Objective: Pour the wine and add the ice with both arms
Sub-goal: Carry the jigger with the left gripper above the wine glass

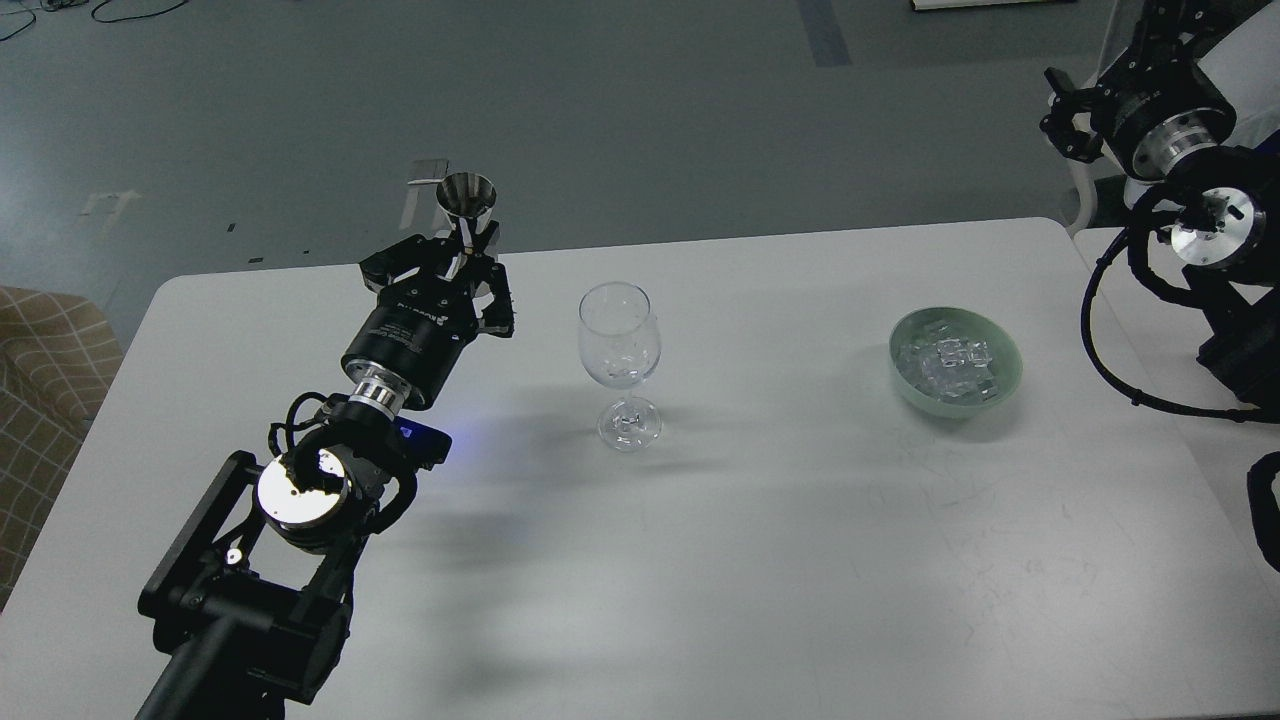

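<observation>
A clear stemmed wine glass (pixel 619 345) stands upright near the middle of the white table (pixel 760 560). Glints show low in its bowl; I cannot tell whether they are liquid. The wine itself is not visible. My left gripper (pixel 463 252) is shut on the narrow waist of a small steel measuring cup (pixel 467 195), held upright just left of the glass and about level with its rim. A pale green bowl (pixel 1008 372) at the right holds a heap of clear ice cubes (pixel 948 362). My right gripper (pixel 1064 116) is raised beyond the table's far right corner, dark and small.
The right arm's black cable (pixel 1100 340) loops down beside the table's right edge. A beige checked seat (pixel 45 350) stands off the table's left side. Grey floor lies beyond the far edge.
</observation>
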{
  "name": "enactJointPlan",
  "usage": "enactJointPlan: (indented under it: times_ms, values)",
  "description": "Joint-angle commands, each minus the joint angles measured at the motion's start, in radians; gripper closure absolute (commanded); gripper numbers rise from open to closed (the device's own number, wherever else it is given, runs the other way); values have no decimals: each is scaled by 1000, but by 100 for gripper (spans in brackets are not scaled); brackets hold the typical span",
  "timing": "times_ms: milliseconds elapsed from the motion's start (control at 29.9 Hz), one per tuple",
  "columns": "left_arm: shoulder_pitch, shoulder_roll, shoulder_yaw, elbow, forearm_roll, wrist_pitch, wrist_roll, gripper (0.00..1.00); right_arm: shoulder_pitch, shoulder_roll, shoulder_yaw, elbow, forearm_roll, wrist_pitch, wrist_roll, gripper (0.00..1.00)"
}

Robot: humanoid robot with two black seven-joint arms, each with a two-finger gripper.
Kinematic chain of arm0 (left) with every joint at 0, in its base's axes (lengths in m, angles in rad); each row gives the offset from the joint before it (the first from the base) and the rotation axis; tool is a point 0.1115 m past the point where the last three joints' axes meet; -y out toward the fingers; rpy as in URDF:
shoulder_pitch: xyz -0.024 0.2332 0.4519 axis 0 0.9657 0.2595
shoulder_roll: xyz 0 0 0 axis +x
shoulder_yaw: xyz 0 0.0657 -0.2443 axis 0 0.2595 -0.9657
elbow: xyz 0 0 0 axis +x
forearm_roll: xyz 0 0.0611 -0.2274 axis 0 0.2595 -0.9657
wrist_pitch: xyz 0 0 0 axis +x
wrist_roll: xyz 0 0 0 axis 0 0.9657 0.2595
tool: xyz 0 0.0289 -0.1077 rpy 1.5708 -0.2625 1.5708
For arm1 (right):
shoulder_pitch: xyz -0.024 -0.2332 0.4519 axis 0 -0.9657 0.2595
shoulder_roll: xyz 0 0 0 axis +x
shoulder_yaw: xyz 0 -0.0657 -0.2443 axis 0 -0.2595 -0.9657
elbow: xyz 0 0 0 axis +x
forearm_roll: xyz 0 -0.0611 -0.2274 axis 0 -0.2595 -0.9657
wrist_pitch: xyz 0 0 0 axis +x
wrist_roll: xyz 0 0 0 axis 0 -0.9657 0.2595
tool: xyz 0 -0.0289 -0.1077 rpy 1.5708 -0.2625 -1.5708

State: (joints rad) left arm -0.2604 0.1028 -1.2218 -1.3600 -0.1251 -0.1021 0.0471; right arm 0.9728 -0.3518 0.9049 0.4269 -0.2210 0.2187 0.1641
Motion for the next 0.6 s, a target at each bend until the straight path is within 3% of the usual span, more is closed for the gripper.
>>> enactJointPlan:
  times_ms: [0, 201, 301, 568]
  values:
    - [-3, 6, 1, -1, 50, 1, 5, 83, -3, -1, 0, 1, 0, -1, 0, 0]
    - [4, 23, 2, -27, 99, 1, 62, 84, -6, 7, 2, 1, 0, -1, 0, 0]
    - [18, 20, 2, -80, 151, 13, 66, 84, -6, 8, 2, 4, 2, -1, 0, 0]
    - [6, 20, 50, -82, 212, 35, 62, 86, -5, 0, 2, 23, 2, -2, 0, 0]
